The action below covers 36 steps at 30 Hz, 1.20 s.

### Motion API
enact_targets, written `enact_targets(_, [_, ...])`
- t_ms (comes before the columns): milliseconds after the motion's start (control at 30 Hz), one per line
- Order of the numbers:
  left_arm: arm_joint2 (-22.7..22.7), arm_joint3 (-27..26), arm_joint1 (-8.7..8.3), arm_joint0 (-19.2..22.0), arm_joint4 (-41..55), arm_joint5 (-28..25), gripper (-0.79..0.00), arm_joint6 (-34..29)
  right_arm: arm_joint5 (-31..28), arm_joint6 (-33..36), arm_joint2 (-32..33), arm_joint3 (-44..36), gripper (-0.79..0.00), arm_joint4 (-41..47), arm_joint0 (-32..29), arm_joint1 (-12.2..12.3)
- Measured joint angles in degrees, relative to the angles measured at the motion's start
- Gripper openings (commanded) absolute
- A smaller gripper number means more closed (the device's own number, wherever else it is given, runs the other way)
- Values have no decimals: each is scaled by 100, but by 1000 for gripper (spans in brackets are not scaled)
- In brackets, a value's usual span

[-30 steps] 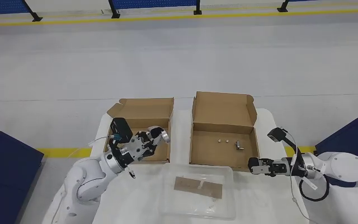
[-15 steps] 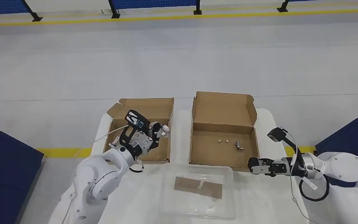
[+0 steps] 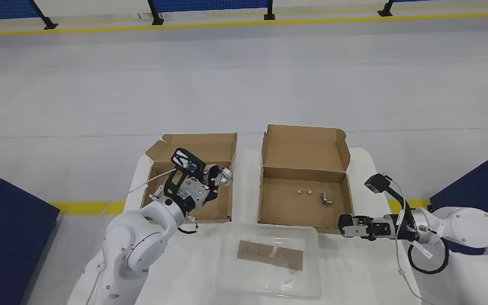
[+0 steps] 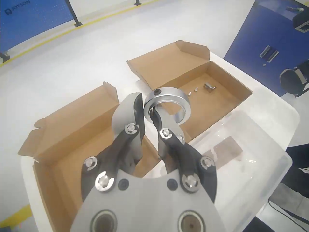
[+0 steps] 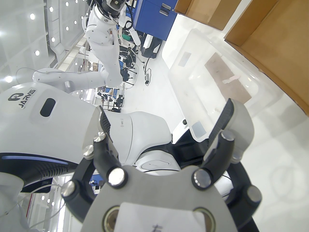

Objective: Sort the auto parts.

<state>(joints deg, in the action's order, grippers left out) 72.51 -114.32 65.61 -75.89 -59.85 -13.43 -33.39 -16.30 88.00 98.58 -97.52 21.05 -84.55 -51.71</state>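
Observation:
My left gripper point(image 4: 147, 108) is shut on the rim of a shiny metal ring collar point(image 4: 167, 102). In the top view the ring point(image 3: 223, 176) hangs over the right side of the left cardboard box point(image 3: 200, 149), with the left gripper point(image 3: 207, 181) above that box. The right cardboard box point(image 3: 305, 152) holds a small metal fitting point(image 3: 325, 197) and two tiny screws point(image 3: 304, 191). My right gripper point(image 3: 341, 226) stands open just off that box's front right corner, well above the table, nothing between its fingers point(image 5: 227, 114).
A clear plastic tray point(image 3: 267, 226) sits in front of the boxes, with a brown cardboard piece point(image 3: 271, 254) inside. Both box lids stand open toward the back. A blue cabinet point(image 4: 270, 37) stands beyond the table's right edge.
The left arm has come down a little and turned with the ring, staying over the left box's right side. The right arm has kept still.

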Motion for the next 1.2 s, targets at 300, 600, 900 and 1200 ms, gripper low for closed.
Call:
enact_targets(300, [-172,83,41,218,-570,849,-785,-660,0,0,0,0,0,0,0,0])
enact_targets(600, [-210,118,69,338,-543,1175,-785,-865,0,0,0,0,0,0,0,0])
enact_targets(900, [-365,480,115,899,-851,1622,-785,-2132,0,0,0,0,0,0,0,0])
enact_targets(1200, [-839,1440,267,1893,-932,2101,-785,-3307,0,0,0,0,0,0,0,0])
